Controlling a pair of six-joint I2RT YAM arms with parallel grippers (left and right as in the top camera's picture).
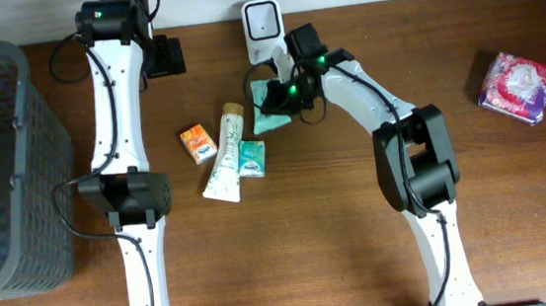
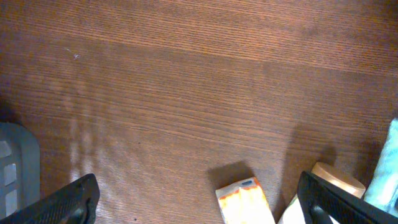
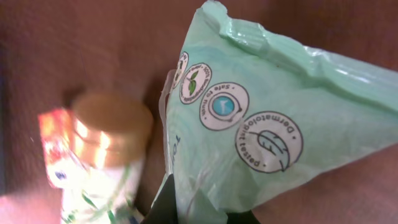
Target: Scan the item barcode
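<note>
My right gripper [image 1: 275, 95] is shut on the edge of a pale green wipes packet [image 1: 272, 122], just in front of the white barcode scanner [image 1: 261, 19] at the back of the table. In the right wrist view the green packet [image 3: 261, 118] fills the frame, printed with round leaf logos, and its lower edge is pinched at my right gripper [image 3: 202, 214]. No barcode shows on the visible face. My left gripper [image 1: 161, 56] stands wide open at the back left; in its wrist view the left gripper [image 2: 205, 202] holds nothing.
An orange pack [image 1: 196, 144], a white tube with a tan cap [image 1: 225, 155] and a teal pack [image 1: 252, 159] lie mid-table. A purple packet [image 1: 515, 86] lies at the right. A grey mesh basket [image 1: 2, 167] stands at the left edge.
</note>
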